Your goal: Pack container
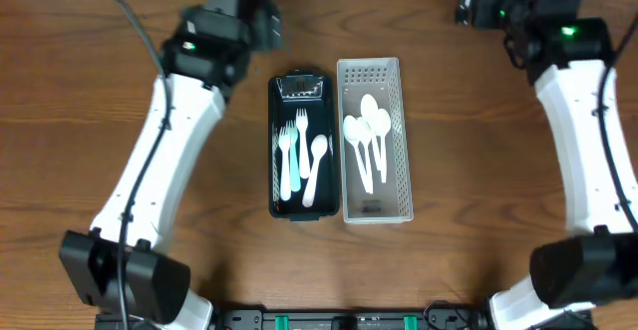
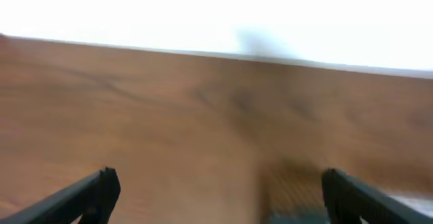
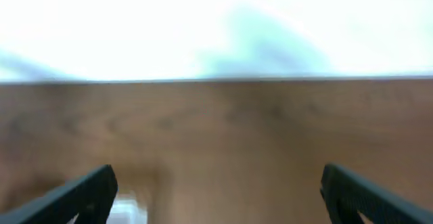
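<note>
**Desk:** What sits closest to you?

**Me:** On my overhead feed the left arm (image 1: 159,170) and the right arm (image 1: 588,141) rise from the near edge. They run up the two sides of the wooden surface (image 1: 478,170), well apart from the things in the middle.

**Desk:** And the middle?

**Me:** The black container (image 1: 272,170) lies lengthwise. The clear tray (image 1: 407,161) is right alongside it on the right; I cannot tell whether the two touch. Forks (image 1: 291,146) and one spoon (image 1: 318,151) lie in the black container. One fork is pale teal and the others are white. A cluster of white spoons (image 1: 367,136) lies in the clear tray, bowls toward the far end.

**Desk:** The tools?

**Me:** Both are out by the far edge. The left tool (image 2: 221,180) hangs beyond the far left corner of the black container. On my left wrist feed its fingers (image 2: 95,193) stand wide apart, open over bare wood. A dark blur shows low between them, to the right, and I cannot tell what it is. The right tool (image 3: 218,175) is near the far right corner, well apart from the clear tray. Its fingers (image 3: 88,193) are spread just as wide, with wood and a pale corner of the tray, low on the left, between them and a bright wall beyond.
</note>
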